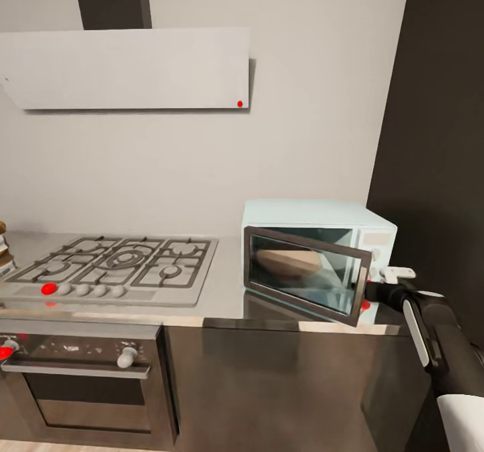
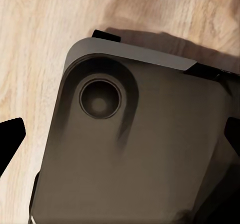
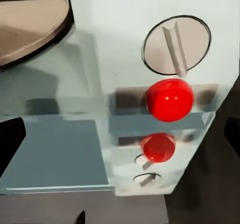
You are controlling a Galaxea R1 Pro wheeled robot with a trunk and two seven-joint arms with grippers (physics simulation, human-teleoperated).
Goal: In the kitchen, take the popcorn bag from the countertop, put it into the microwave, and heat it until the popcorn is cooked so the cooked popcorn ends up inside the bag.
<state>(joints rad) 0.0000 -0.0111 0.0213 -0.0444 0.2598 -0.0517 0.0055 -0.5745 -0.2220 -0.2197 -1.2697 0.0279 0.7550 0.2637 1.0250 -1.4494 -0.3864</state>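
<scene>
The pale mint microwave stands on the steel-grey countertop, right of the hob. Its dark glass door hangs ajar, the right edge swung out toward me. Through the glass shows the tan-brown turntable plate, inside the cavity. My right gripper is open at the microwave's control panel, just right of the door's free edge. Up close, the right gripper faces a round knob and a red indicator light, with a tan shape in the cavity beside them. The left gripper is open, pointing down.
A gas hob with grates sits left of the microwave, above a dark steel oven with a bar handle. A pale hood hangs on the wall. A tall dark cabinet closes the right side. My base rests on wood floor.
</scene>
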